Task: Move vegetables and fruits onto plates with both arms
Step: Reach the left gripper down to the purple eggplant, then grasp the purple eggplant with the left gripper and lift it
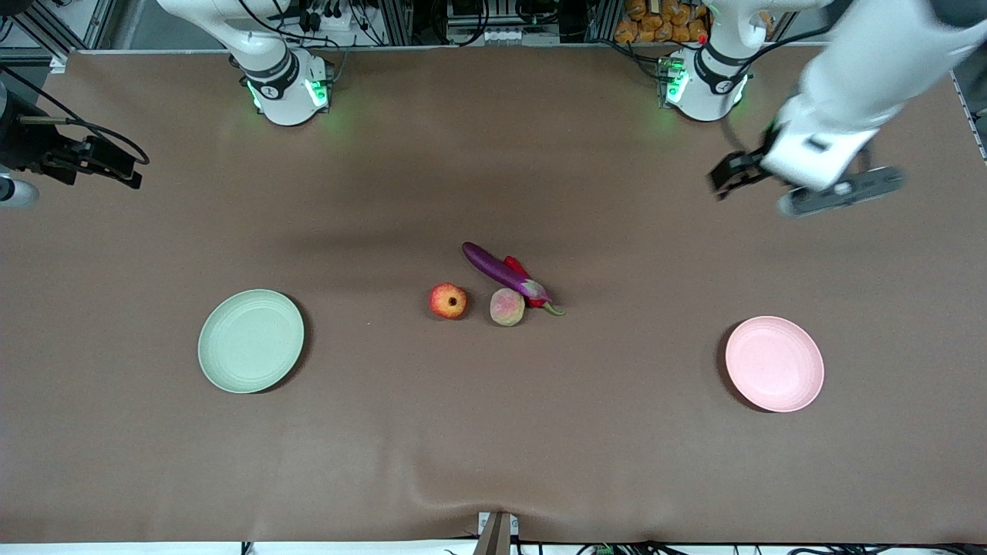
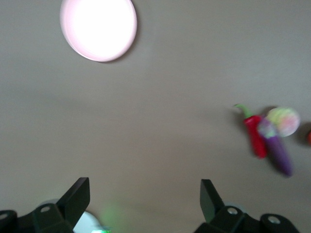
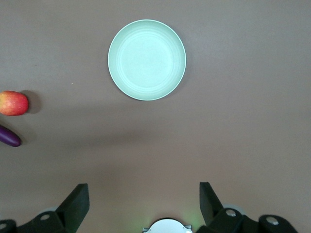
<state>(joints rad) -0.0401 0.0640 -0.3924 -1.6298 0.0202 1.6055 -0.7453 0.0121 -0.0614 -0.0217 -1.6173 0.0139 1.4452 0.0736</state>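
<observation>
The purple eggplant lies mid-table across the red chili, which is mostly hidden. The peach touches the eggplant, and the pomegranate sits beside it toward the right arm's end. The empty green plate is at the right arm's end, the empty pink plate at the left arm's end. My left gripper is open and empty, high over bare table; its wrist view shows the pink plate, chili, eggplant and peach. My right gripper is open and empty, raised; its wrist view shows the green plate and pomegranate.
A brown cloth covers the table. The two green-lit arm bases stand at the edge farthest from the front camera. A small bracket sits at the nearest edge.
</observation>
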